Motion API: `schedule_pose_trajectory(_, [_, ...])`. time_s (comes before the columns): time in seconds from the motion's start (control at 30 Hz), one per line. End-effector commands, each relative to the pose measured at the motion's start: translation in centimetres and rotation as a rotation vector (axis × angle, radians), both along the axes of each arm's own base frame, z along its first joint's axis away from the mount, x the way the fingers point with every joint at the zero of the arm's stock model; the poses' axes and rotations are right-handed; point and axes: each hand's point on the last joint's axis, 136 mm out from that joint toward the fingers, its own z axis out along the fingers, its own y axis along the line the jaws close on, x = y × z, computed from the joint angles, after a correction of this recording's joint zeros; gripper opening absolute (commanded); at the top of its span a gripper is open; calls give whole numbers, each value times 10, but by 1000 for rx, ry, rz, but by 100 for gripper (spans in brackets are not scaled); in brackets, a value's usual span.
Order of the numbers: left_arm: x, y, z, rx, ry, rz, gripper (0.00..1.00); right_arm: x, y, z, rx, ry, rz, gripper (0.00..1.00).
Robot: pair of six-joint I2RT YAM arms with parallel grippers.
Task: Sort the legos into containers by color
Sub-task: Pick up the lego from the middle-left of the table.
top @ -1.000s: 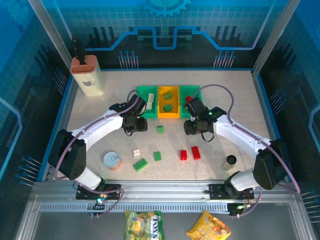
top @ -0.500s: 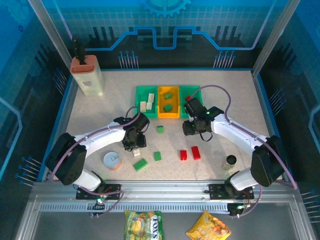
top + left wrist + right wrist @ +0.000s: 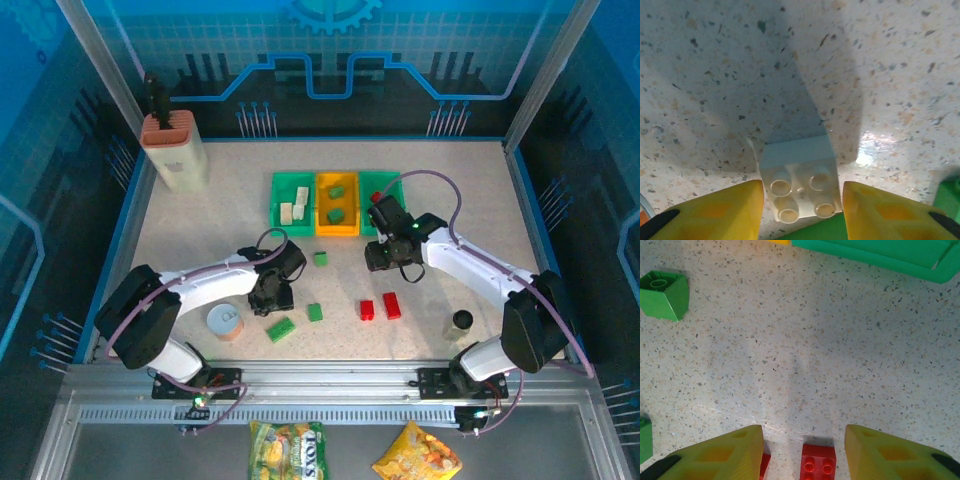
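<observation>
Cream 2x2 lego (image 3: pixel 799 185), studs up, betw left gripper (image 3: pixel 801 210) fingers.

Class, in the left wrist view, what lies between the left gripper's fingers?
A cream-white lego, studs up, rests on the table between the fingers of the open left gripper, seen in the left wrist view.

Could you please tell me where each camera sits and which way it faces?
Top external: above and behind the arms, looking down on the table; both arms, the left tool and the right tool show.
Left wrist: on the left arm, facing down at a cream brick between its open yellow fingers.
Right wrist: on the right arm, facing down at tabletop and red bricks near its open fingers.
Shared: top external and right wrist both show the red bricks and a green tray.
</observation>
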Motion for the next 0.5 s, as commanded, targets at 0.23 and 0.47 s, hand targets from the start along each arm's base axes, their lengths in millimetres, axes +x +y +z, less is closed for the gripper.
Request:
schedule_pose_trajectory(0.23, [-8, 2, -4, 15, 31, 2, 41, 1, 3, 7, 0, -17, 11, 47])
schedule_pose_trajectory(0.47, [-3, 2, 3, 22, 5, -14, 38, 0, 3, 6, 0, -15, 11, 47])
